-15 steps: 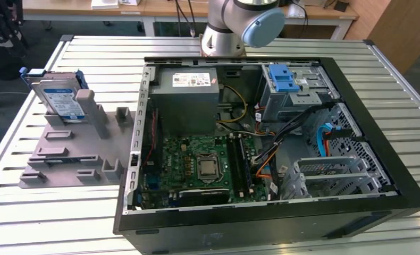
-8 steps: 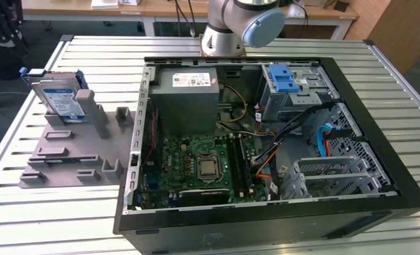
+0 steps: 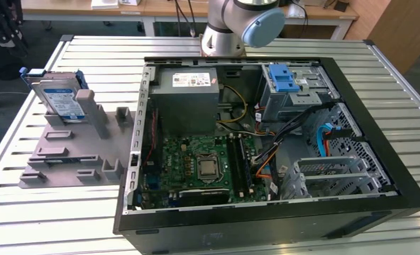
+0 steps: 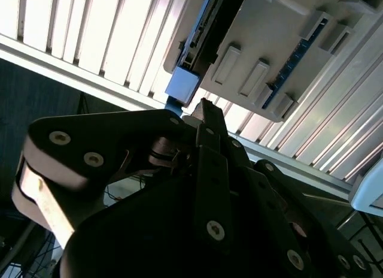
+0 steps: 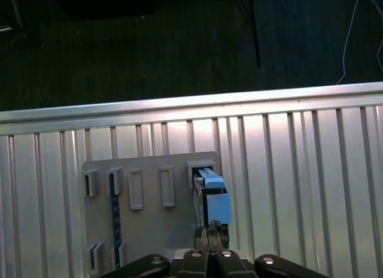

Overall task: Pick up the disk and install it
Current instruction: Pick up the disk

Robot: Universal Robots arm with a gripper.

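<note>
Looking at the exterior view, we've got the disk (image 3: 57, 100) standing on edge, pretty much upright, in a slot of the grey holder (image 3: 68, 159). That holder sits on the slatted metal table (image 3: 25, 223), just beside the open computer case (image 3: 267, 226), at roughly 9 o'clock from it. The disk is up at the holder's 11 o'clock corner, with its blue-and-white label facing the camera and blue rails on its sides, so it's well outside the case. Inside the case we can see the grey power-supply box (image 3: 189, 95) at about 11 o'clock, the blue latch piece (image 3: 283, 79) at about 1 o'clock and the green motherboard (image 3: 195, 164) down around 7 o'clock. The arm (image 3: 231, 24) rises from the table at the case's 12 o'clock. In both wrist views the gripper (image 5: 209, 231) has its black fingers coming together into one point, so the jaws are pressed closed with nothing between them. In the first wrist view we're looking down on the disk's top edge and blue rail in its slot, and the closed tip lines up with one end of it. We honestly can't tell from these shots whether the tip is touching the disk or hanging above it.
</note>
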